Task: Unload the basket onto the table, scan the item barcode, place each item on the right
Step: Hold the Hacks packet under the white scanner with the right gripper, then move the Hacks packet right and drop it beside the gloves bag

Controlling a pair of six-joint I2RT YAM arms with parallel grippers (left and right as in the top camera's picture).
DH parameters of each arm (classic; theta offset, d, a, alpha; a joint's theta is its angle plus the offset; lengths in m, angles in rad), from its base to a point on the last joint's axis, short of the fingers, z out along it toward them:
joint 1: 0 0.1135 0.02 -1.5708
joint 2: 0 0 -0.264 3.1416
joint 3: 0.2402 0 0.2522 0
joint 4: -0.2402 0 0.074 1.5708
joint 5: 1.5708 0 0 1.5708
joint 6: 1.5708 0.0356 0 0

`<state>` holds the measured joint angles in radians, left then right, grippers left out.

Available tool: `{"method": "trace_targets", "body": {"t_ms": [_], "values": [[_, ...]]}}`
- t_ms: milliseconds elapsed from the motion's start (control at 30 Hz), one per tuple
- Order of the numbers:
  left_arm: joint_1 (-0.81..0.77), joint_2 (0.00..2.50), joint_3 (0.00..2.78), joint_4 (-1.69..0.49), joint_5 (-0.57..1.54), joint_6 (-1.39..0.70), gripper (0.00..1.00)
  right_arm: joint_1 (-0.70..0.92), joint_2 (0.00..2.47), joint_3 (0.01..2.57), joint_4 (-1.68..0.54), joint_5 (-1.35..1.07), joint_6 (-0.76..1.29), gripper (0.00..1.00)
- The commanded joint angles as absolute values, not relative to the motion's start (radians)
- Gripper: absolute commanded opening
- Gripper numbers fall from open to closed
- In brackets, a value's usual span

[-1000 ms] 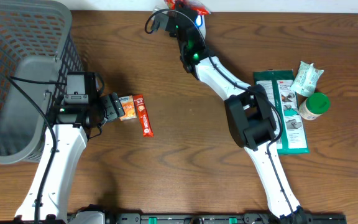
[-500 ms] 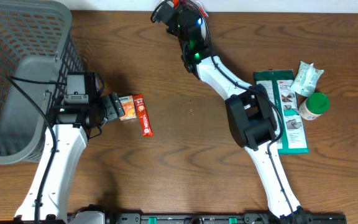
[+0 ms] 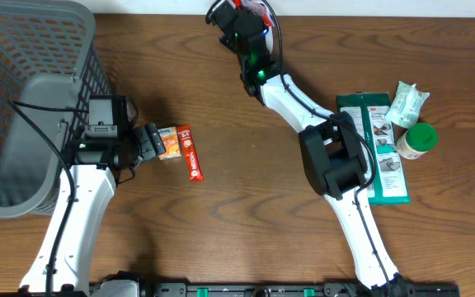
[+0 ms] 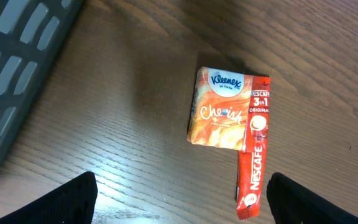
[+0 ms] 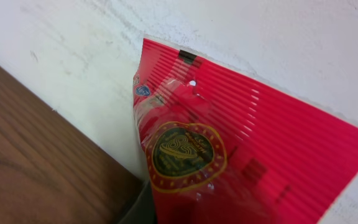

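**A:** What lies on the left of the table [image 3: 246, 206]?

**B:** A basket [image 3: 23, 41] in the far corner. Nearer the middle is a tissue pack [image 4: 219, 109], with a sachet [image 4: 253, 155] touching its right side.

**A:** And elsewhere?

**B:** A pouch [image 5: 241, 168] at the far edge, middle. On the right is a wipes pack [image 3: 382, 157], with a small packet [image 3: 407, 103] and a jar [image 3: 416, 140] beside its right edge.

Brown wood table [image 3: 221, 214]. Grey mesh basket [image 3: 7, 49] at far left. Left of centre: Kleenex tissue pack [image 3: 168, 142] touching Nescafe stick [image 3: 190, 153]. Right side: green wipes pack [image 3: 386, 148], small white-green packet [image 3: 407, 104], green-lidded jar [image 3: 417, 140].
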<state>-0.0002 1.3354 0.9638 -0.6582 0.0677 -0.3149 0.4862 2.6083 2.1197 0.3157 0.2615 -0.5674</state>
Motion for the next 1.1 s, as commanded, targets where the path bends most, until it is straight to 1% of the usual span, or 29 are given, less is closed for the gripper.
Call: {"method": "trace_targets", "body": {"t_ms": [0, 167, 233, 300, 367, 433, 500, 667, 767, 867, 933, 967, 1067], "values": [[0.004, 1.343, 0.978, -0.662, 0.056, -0.312, 0.88, 0.485, 2.571, 2.14, 0.334, 0.256, -0.506, 0.01], [0.004, 1.343, 0.978, -0.662, 0.056, -0.312, 0.88, 0.472, 2.463, 2.14, 0.329, 0.201, -0.411, 0.01], [0.004, 1.343, 0.978, -0.662, 0.056, -0.312, 0.88, 0.469, 2.41, 2.14, 0.295, 0.193, -0.403, 0.01], [0.004, 1.343, 0.978, -0.662, 0.056, -0.312, 0.88, 0.469, 2.344, 2.14, 0.212, 0.193, -0.384, 0.01], [0.004, 1.343, 0.978, -0.662, 0.056, -0.312, 0.88, 0.469, 2.271, 2.14, 0.09, 0.192, -0.302, 0.01], [0.004, 1.343, 0.978, -0.662, 0.056, -0.312, 0.88, 0.469, 2.168, 2.14, -0.097, 0.159, -0.196, 0.01], [0.004, 1.343, 0.978, -0.662, 0.056, -0.312, 0.88, 0.465, 2.105, 2.14, -0.222, 0.132, -0.145, 0.01], [0.004, 1.343, 0.978, -0.662, 0.056, -0.312, 0.88, 0.419, 1.919, 2.14, -0.678, 0.029, 0.021, 0.01], [0.004, 1.343, 0.978, -0.662, 0.056, -0.312, 0.88, 0.372, 1.876, 2.14, -0.95, -0.078, 0.104, 0.01], [0.004, 1.343, 0.978, -0.662, 0.056, -0.312, 0.88, 0.32, 1.889, 2.129, -1.159, -0.118, 0.112, 0.01], [0.004, 1.343, 0.978, -0.662, 0.056, -0.312, 0.88, 0.278, 1.911, 2.08, -1.269, -0.118, 0.112, 0.01], [0.004, 1.343, 0.978, -0.662, 0.056, -0.312, 0.88, 0.263, 1.916, 2.051, -1.287, -0.118, 0.112, 0.01], [0.004, 1.343, 0.978, -0.662, 0.056, -0.312, 0.88, 0.198, 1.92, 1.86, -1.22, -0.157, 0.112, 0.01]]}}
